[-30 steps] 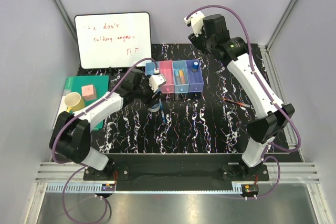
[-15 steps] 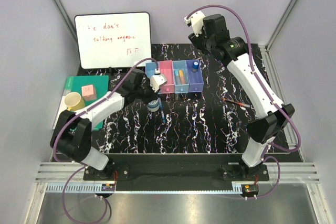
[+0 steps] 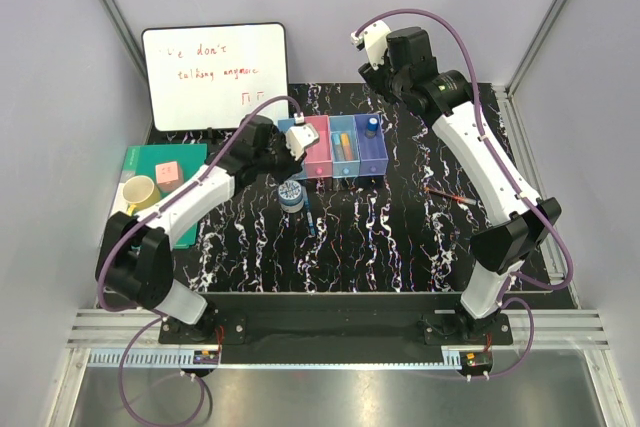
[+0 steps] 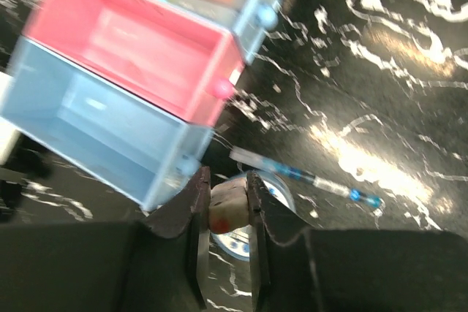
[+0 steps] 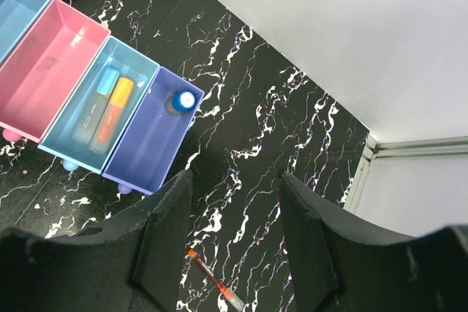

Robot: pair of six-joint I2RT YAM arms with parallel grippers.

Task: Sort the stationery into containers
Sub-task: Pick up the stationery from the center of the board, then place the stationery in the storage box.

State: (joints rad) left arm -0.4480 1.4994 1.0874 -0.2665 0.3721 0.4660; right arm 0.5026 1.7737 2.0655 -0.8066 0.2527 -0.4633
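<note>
Overhead, the light is bright and even, everything sharp, shadows faint. The left wrist picture is smeared by motion blur, worst on the bins (image 4: 139, 56) at upper left; white glare flares on the table (image 4: 358, 162) at right. The right wrist picture is crisp, the right gripper (image 5: 232, 188) a dark, soft-edged shape along the bottom.

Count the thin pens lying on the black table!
2: a thin blue pen beside the round white-blue jar, and a thin orange pen on the right side. More may be hidden.
</note>
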